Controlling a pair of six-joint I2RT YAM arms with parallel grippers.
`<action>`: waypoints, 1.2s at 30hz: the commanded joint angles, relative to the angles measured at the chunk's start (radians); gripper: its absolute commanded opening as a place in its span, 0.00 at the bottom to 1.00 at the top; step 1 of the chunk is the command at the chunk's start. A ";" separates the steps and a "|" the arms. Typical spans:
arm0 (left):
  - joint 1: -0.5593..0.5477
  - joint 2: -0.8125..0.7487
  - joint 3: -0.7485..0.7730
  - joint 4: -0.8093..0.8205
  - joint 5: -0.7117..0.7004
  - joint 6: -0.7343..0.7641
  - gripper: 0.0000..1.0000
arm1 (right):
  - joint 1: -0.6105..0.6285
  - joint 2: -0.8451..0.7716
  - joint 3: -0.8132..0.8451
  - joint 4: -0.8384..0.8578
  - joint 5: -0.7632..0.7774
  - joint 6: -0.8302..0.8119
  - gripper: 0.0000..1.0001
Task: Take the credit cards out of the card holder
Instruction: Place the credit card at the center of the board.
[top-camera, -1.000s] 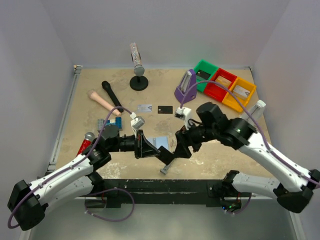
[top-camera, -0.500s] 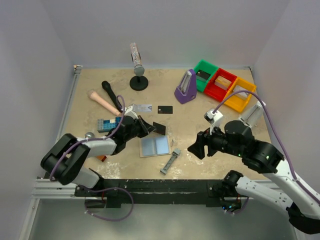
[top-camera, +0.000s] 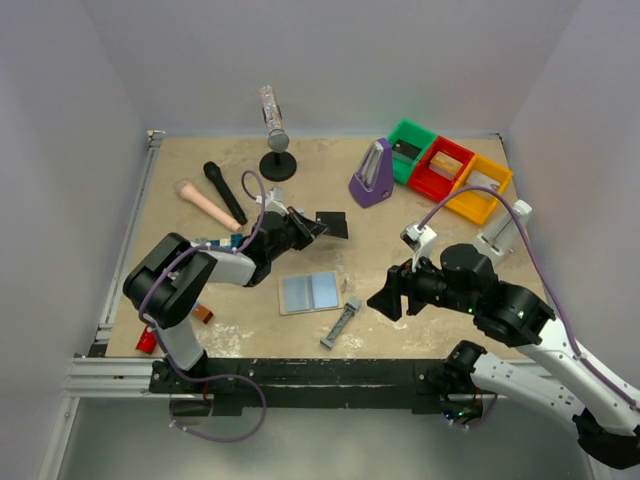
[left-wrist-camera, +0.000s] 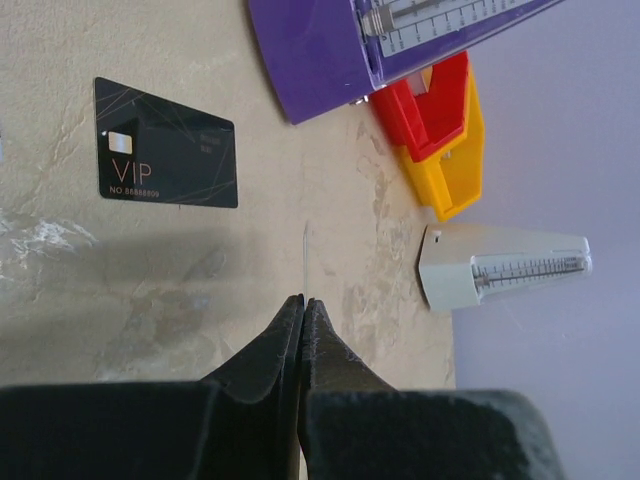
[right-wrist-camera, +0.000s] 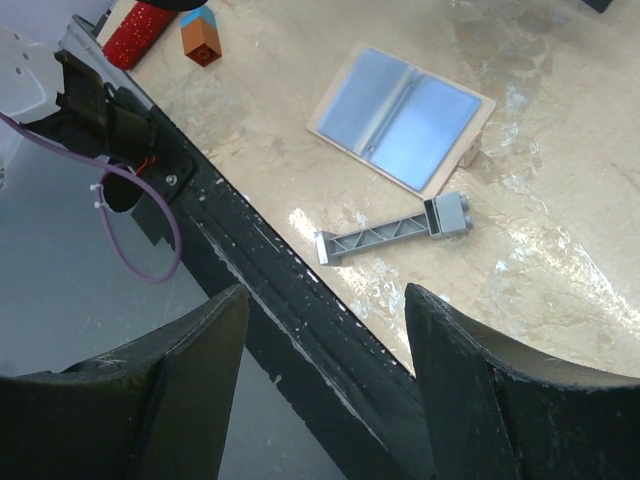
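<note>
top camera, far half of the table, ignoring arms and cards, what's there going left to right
black microphone, glitter microphone on stand, purple metronome, green bin, red bin, yellow bin, white metronome

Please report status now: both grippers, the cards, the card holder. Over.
Left gripper shut on thin card, seen edge-on; right gripper open, empty. Card holder open flat, no card showing inside. Black VIP card on table. Grey bar beside holder, not on it.

The beige table (top-camera: 320, 170) carries the open card holder (top-camera: 310, 292). A grey bar (top-camera: 341, 321) lies just right of it. Beyond it lie a black card (left-wrist-camera: 166, 157) and a purple metronome (top-camera: 372, 175), with coloured bins (top-camera: 432, 187) farther right and a black microphone (top-camera: 224, 192) beyond-left.
</note>
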 joint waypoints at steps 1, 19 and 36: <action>0.003 0.049 0.065 0.025 -0.042 -0.027 0.00 | -0.001 -0.015 -0.006 0.048 -0.021 -0.004 0.68; 0.003 0.140 0.078 -0.033 -0.051 -0.027 0.00 | -0.001 0.009 0.000 0.051 -0.018 -0.028 0.68; 0.003 0.154 0.078 -0.070 -0.052 -0.024 0.13 | -0.001 0.004 0.006 0.025 0.008 -0.057 0.68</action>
